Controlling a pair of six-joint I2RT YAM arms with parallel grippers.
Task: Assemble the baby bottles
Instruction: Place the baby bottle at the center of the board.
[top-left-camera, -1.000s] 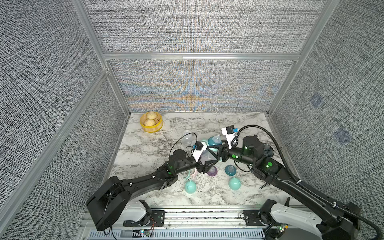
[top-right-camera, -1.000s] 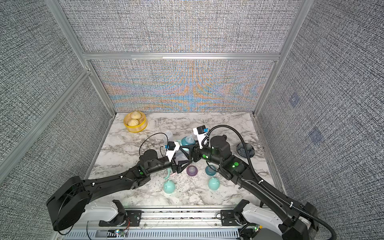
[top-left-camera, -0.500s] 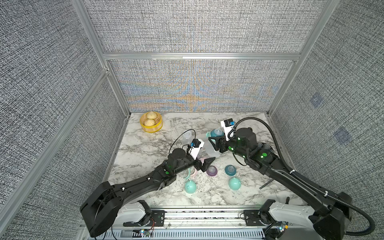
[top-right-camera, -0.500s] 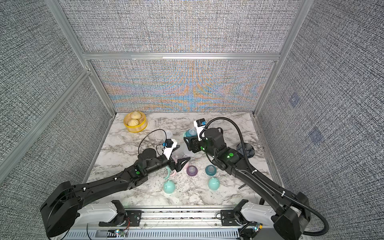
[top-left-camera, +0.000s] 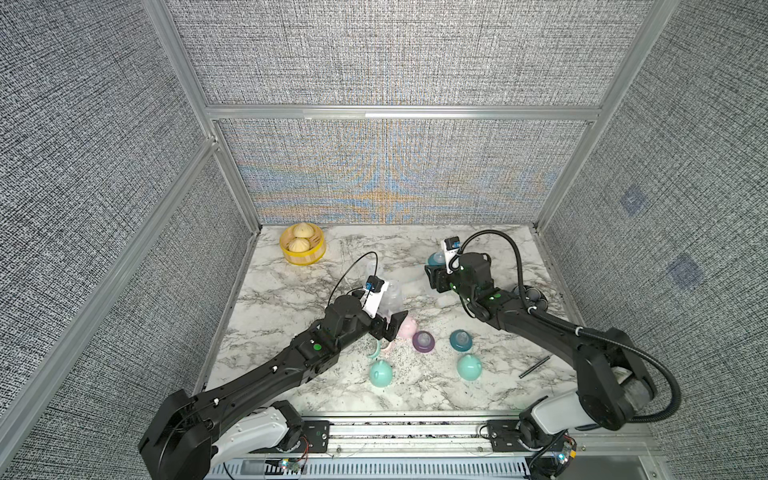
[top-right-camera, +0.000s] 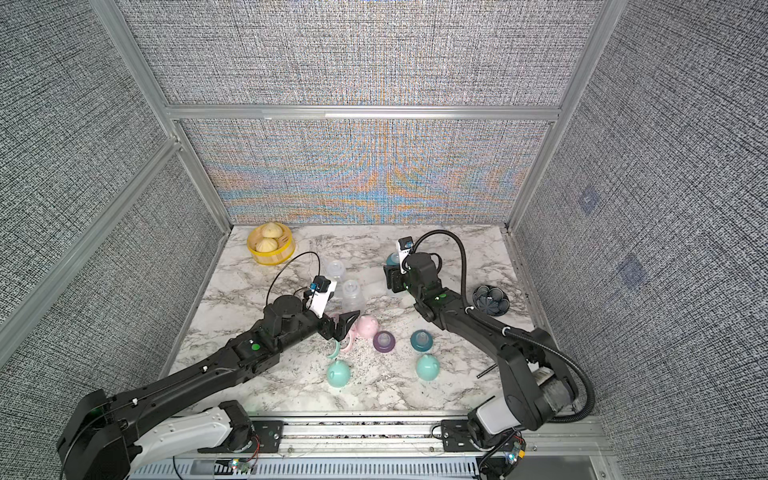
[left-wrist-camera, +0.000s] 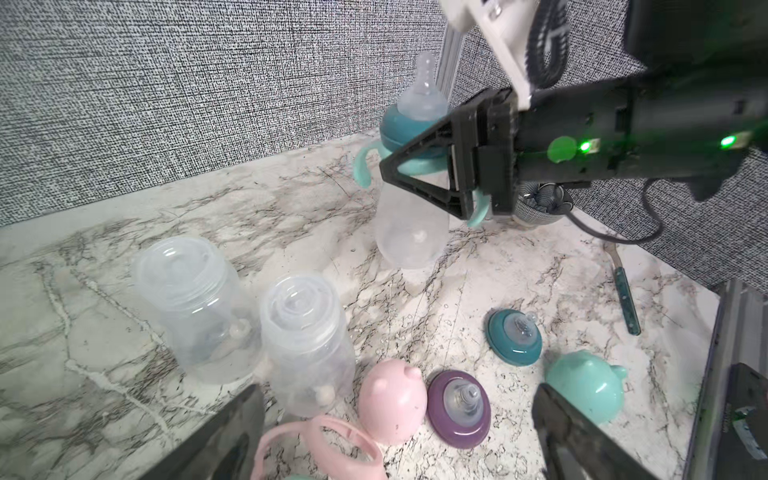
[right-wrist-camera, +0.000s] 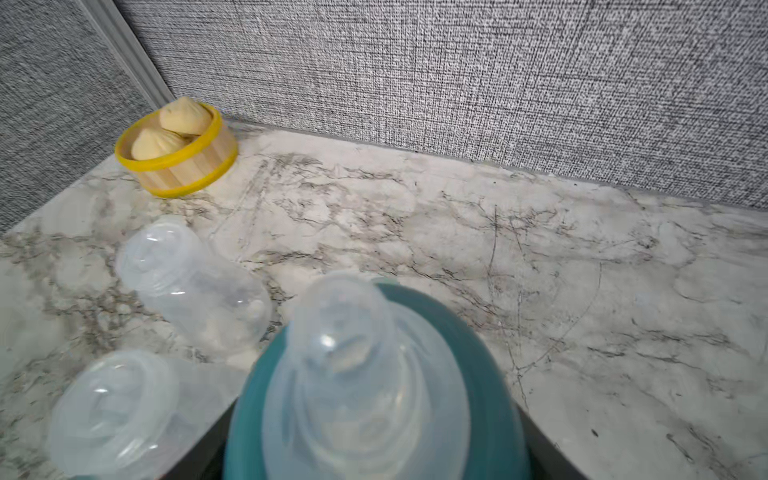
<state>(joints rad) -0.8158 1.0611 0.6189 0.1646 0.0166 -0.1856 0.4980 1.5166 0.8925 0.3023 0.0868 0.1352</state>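
The right gripper (left-wrist-camera: 401, 164) is clamped on a lifted bottle (left-wrist-camera: 411, 226) at its mint handle ring, just under its teal top and nipple. Nearer on the table (left-wrist-camera: 104, 232) stand two empty bottles (left-wrist-camera: 195, 307) (left-wrist-camera: 305, 345). A pink cap (left-wrist-camera: 392, 401), purple collar (left-wrist-camera: 459, 409), teal collar (left-wrist-camera: 515, 336), mint cap (left-wrist-camera: 586, 386) and pink handle ring (left-wrist-camera: 320, 449) lie loose by the wide-apart fingers (left-wrist-camera: 232, 432) of the left gripper (left-wrist-camera: 399, 390).

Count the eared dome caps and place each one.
3. Pink cap beside the purple collar; left mint cap nearer the front edge than both; right mint cap in front of the loose teal collar. None seems hidden.
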